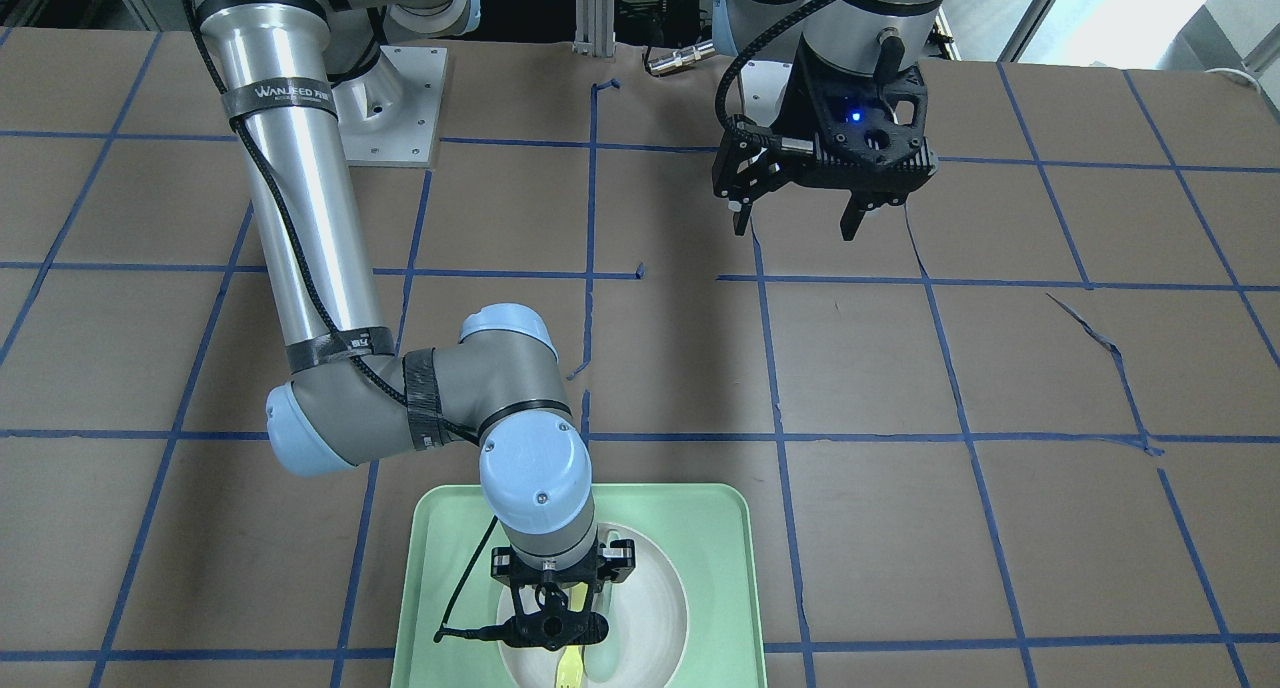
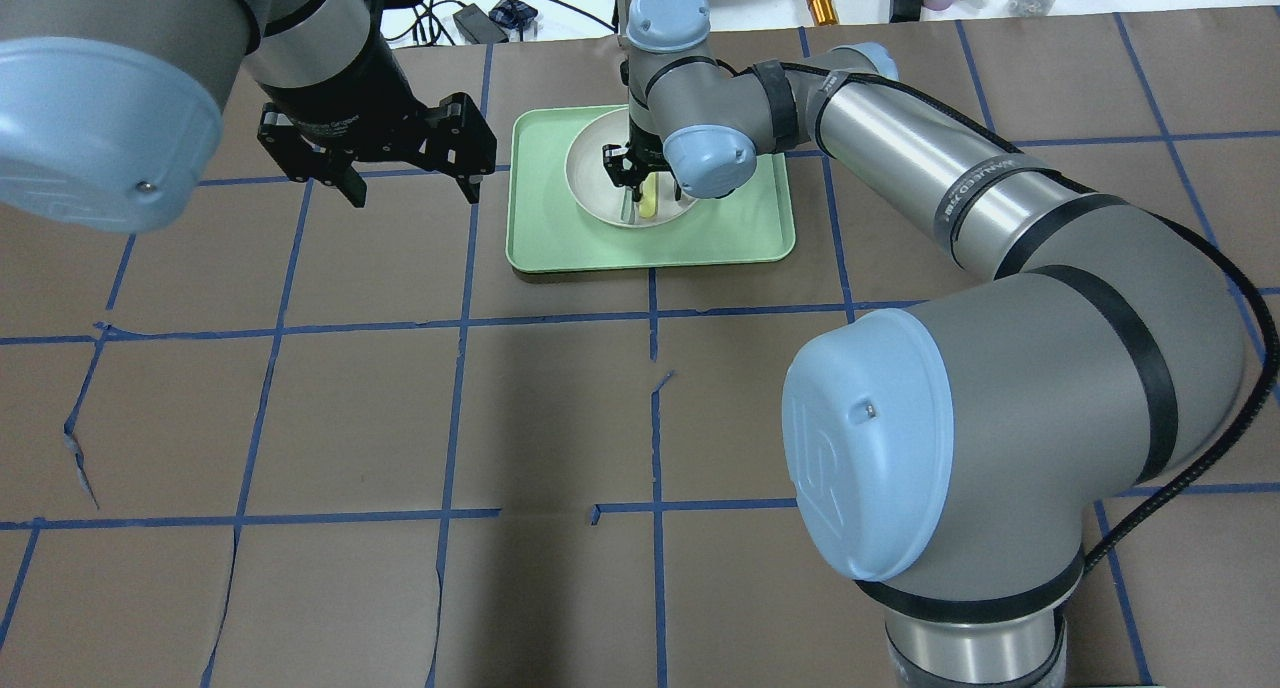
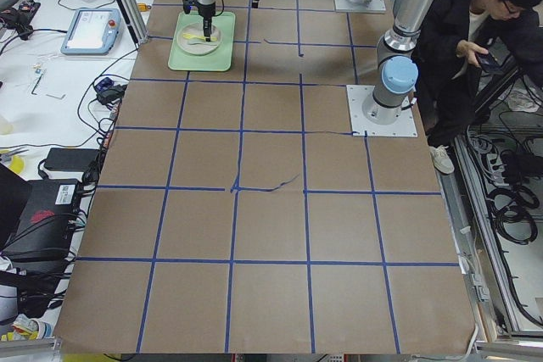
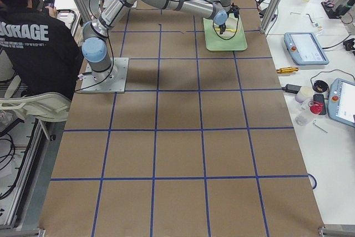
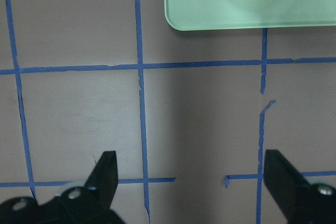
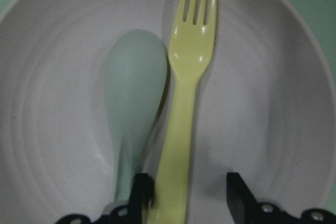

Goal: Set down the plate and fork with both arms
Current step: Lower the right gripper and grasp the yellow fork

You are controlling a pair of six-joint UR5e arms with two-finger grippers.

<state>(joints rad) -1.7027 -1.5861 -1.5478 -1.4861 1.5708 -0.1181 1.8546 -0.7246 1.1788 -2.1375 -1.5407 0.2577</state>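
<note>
Lying in one plate (image 6: 273, 103): one fork (image 6: 189, 77), one spoon (image 6: 134, 87); right claw (image 6: 189, 184) apart astride fork; left claw (image 5: 190, 156) apart.

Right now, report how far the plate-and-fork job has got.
Nothing placed yet: the fork lies beside the spoon in the plate, on the tray. In hand: the right claw straddles the fork's handle, open. Remaining: grip it; the left claw, open over bare table, probably takes the plate.
</note>
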